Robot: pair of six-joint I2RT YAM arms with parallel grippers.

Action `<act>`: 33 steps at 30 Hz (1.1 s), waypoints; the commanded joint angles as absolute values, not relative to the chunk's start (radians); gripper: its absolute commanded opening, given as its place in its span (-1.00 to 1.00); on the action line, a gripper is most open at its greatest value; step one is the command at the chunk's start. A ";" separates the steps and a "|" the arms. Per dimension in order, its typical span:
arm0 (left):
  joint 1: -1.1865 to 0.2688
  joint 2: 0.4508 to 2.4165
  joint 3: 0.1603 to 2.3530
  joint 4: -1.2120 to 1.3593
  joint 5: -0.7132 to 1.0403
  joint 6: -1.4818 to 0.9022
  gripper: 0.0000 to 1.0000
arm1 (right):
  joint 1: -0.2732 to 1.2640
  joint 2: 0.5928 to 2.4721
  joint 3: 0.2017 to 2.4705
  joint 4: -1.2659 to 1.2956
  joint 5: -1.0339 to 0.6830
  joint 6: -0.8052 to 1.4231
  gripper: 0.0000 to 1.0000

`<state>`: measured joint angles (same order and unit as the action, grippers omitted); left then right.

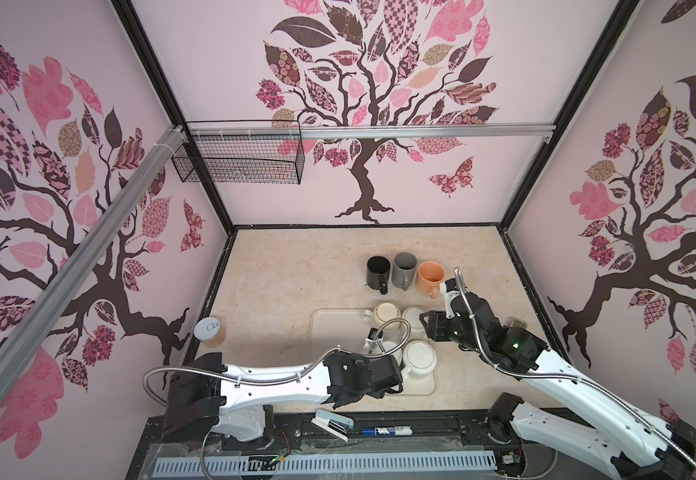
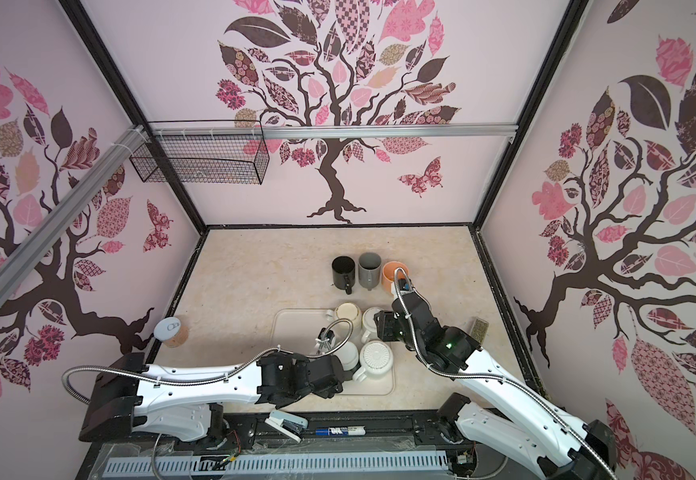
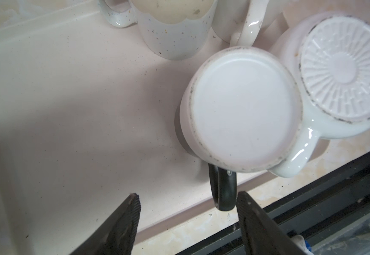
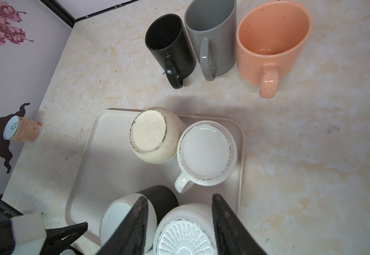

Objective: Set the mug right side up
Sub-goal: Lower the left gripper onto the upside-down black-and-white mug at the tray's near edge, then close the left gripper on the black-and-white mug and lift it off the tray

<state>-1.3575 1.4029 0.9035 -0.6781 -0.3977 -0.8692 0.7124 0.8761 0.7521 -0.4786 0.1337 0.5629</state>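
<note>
Several mugs stand upside down on the beige tray [image 1: 338, 328]. The front one is a mug [image 3: 243, 110] with a white base, a dark lower wall and a black handle [image 3: 222, 189]; it also shows in a top view as the mug [image 1: 392, 351]. My left gripper [image 3: 187, 198] is open at the tray's front edge, and the black handle lies just inside one finger [image 3: 246, 212] without being clamped. My right gripper [image 4: 180, 196] is open too. It hovers over a neighbouring ribbed-base mug [image 4: 184, 236] and holds nothing.
Black [image 1: 378, 272], grey [image 1: 403, 268] and orange [image 1: 430, 276] mugs stand upright behind the tray. A cream-based mug [image 4: 149, 132] and a white mug [image 4: 206, 152] are inverted at the tray's back. A can [image 1: 211, 331] stands at the left, and a stapler [image 1: 332, 424] and a marker [image 1: 386, 431] lie on the front rail.
</note>
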 commanded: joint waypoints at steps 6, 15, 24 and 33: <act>-1.360 1.477 0.963 -0.612 -0.364 -0.833 0.41 | 0.715 0.854 0.720 -0.447 0.124 0.587 0.01; -1.347 1.556 1.001 -0.596 -0.339 -0.813 0.28 | 0.716 0.854 0.710 -0.431 0.112 0.598 0.01; -1.300 1.575 0.985 -0.589 -0.292 -0.803 0.00 | 0.716 0.846 0.710 -0.424 0.113 0.590 0.01; -1.279 1.574 0.971 -0.592 -0.295 -0.799 -0.17 | 0.716 0.842 0.706 -0.416 0.116 0.589 0.01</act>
<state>-1.2854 1.5681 0.9558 -0.6029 -0.2840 -0.8070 0.7124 0.8570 0.7048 -0.4221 0.1108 0.5880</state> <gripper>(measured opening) 0.417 0.505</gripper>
